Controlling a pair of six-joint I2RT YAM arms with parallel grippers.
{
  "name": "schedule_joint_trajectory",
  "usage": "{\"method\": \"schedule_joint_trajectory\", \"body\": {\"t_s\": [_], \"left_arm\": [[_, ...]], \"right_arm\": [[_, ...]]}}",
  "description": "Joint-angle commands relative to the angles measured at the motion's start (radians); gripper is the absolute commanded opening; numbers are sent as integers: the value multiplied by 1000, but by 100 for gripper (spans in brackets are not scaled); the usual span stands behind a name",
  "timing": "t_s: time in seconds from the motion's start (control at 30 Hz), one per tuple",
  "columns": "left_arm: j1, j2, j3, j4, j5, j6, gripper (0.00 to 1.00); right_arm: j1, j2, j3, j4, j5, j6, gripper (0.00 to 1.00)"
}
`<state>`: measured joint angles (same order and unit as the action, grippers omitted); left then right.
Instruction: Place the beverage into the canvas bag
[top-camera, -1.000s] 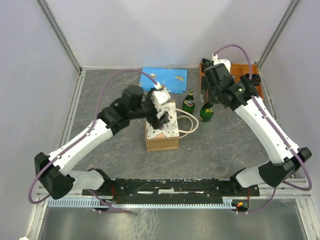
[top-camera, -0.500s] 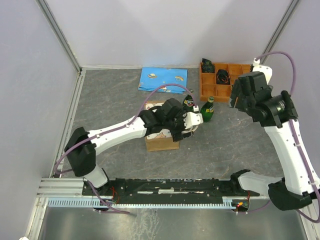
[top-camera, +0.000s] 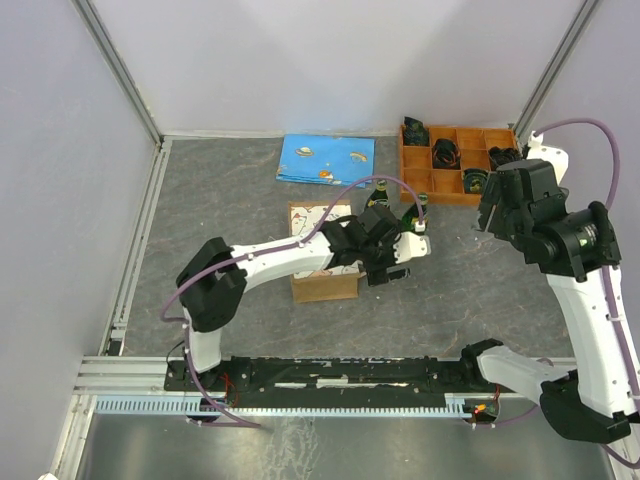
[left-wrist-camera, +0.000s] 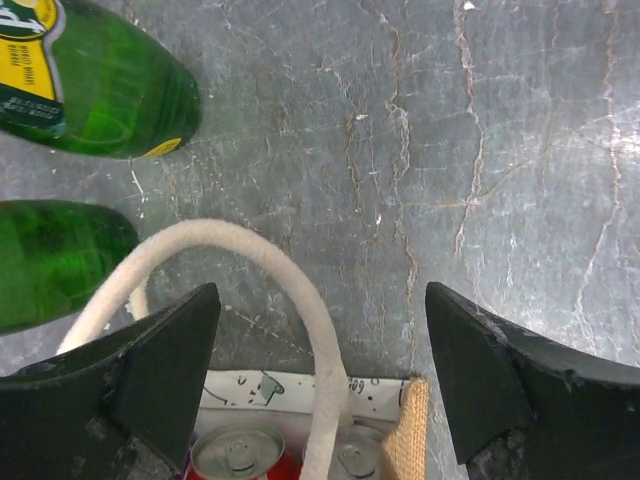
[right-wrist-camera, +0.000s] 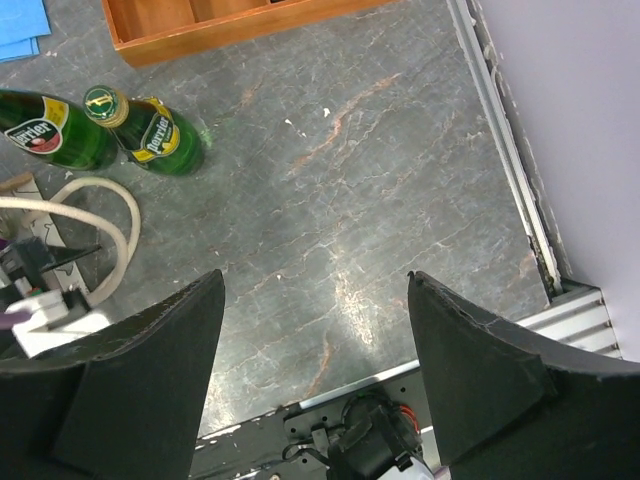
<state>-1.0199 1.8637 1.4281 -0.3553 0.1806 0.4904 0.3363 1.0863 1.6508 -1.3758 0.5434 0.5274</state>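
Left gripper gapes wide, empty, at the canvas bag's edge. Right gripper is likewise, beyond the green bottles beside the bag.

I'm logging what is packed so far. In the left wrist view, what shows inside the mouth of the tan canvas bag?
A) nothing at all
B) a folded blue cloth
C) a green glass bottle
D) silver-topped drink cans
D: two silver-topped drink cans sit just inside the mouth of the tan canvas bag, under its cream rope handle.
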Motion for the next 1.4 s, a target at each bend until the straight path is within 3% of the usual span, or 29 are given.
{"method": "schedule_joint_trajectory", "body": {"t_s": [0.0, 0.13, 0.2, 0.33, 0.37, 0.7, 1.17, 1.37], "left_arm": [[-5, 52, 85, 47, -9, -30, 88], [-4, 99, 123, 42, -8, -67, 74], [-3, 110, 142, 32, -14, -89, 57], [-3, 98, 170, -1, -20, -125, 7], [-3, 88, 174, -12, -23, -137, 3], [20, -116, 126, -92, -71, -206, 3], [175, -290, 64, -170, -163, -195, 3], [219, -337, 67, -194, -167, -187, 3]], "right_arm": [[-6, -23, 17, -34, 35, 3, 82], [-10, -31, 23, -42, 42, 3, 81], [-10, -34, 19, -40, 39, 6, 81], [-11, -35, 7, -32, 27, 11, 80], [-11, -36, 5, -31, 25, 11, 80], [-11, -50, -67, -22, -39, 12, 79], [-10, -94, -229, 8, -196, 13, 77], [-12, -106, -343, 99, -311, 50, 77]]}}
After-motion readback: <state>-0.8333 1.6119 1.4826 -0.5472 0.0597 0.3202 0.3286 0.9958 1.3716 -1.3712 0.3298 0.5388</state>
